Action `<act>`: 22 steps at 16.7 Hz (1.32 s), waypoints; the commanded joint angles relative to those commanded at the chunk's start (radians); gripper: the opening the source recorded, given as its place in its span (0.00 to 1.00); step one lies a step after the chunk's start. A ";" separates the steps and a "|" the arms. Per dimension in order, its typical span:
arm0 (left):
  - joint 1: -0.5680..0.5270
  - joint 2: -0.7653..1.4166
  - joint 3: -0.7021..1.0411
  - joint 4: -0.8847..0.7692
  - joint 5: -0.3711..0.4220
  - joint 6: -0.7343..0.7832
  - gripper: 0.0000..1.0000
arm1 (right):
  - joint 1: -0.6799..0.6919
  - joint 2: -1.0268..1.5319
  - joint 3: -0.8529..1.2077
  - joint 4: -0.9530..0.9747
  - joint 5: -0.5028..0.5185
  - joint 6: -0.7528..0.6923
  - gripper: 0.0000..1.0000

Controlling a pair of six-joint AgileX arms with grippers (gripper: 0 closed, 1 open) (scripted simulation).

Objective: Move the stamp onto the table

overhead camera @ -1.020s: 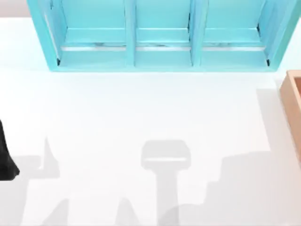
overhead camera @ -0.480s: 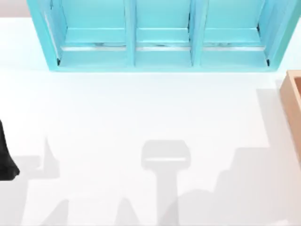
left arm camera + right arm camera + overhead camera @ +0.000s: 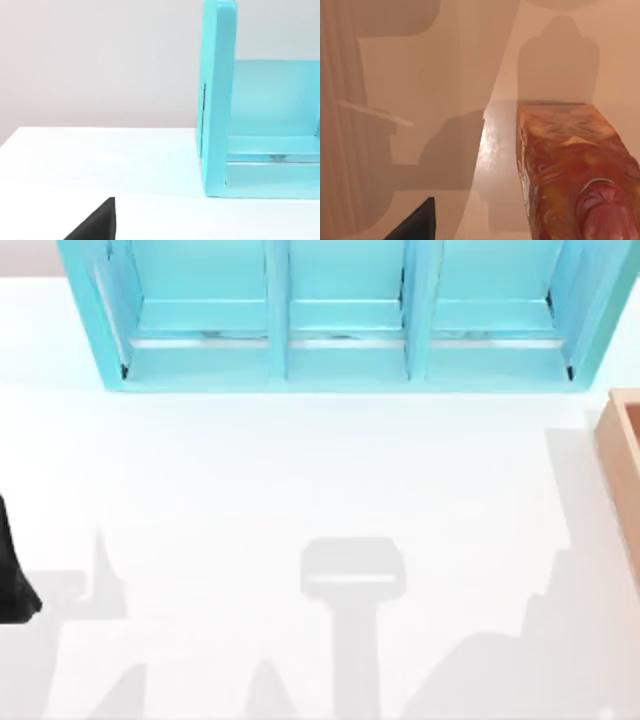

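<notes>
Here the stamp [image 3: 575, 175] lies inside the tan wooden box [image 3: 622, 475], on its floor, beside a black finger [image 3: 415, 222] of the right arm; whether those fingers are apart cannot be told.

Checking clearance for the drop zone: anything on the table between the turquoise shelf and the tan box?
Nothing: in the top view the table between the turquoise shelf and the tan box is bare white, crossed by shadows.

the stamp [image 3: 570, 165] looks like varnished wood, marbled orange-brown and faintly glossy, its rounded red end smooth. the surface [image 3: 300, 470] is plain matt white. the turquoise shelf unit [image 3: 280, 360] looks smoothly painted, the tan box [image 3: 622, 450] like wood.
</notes>
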 joint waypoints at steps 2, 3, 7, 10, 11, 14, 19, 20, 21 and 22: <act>0.000 0.000 0.000 0.000 0.000 0.000 1.00 | 0.000 0.029 -0.049 0.078 0.000 0.000 1.00; 0.000 0.000 0.000 0.000 0.000 0.000 1.00 | 0.000 0.044 -0.071 0.114 0.000 0.001 1.00; 0.000 0.000 0.000 0.000 0.000 0.000 1.00 | 0.001 0.083 -0.113 0.196 0.000 0.002 1.00; 0.000 0.000 0.000 0.000 0.000 0.000 1.00 | 0.001 0.083 -0.113 0.196 0.000 0.002 1.00; 0.000 0.000 0.000 0.000 0.000 0.000 1.00 | 0.001 0.083 -0.113 0.196 0.000 0.002 0.92; 0.000 0.000 0.000 0.000 0.000 0.000 1.00 | 0.001 0.083 -0.113 0.196 0.000 0.002 0.70; 0.000 0.000 0.000 0.000 0.000 0.000 1.00 | 0.001 0.083 -0.113 0.196 0.000 0.002 0.32; 0.000 0.000 0.000 0.000 0.000 0.000 1.00 | 0.001 0.083 -0.113 0.196 0.000 0.002 0.25; 0.000 0.000 0.000 0.000 0.000 0.000 1.00 | 0.001 0.083 -0.113 0.196 0.000 0.002 0.17; 0.000 0.000 0.000 0.000 0.000 0.000 1.00 | 0.001 0.083 -0.113 0.196 0.000 0.002 0.10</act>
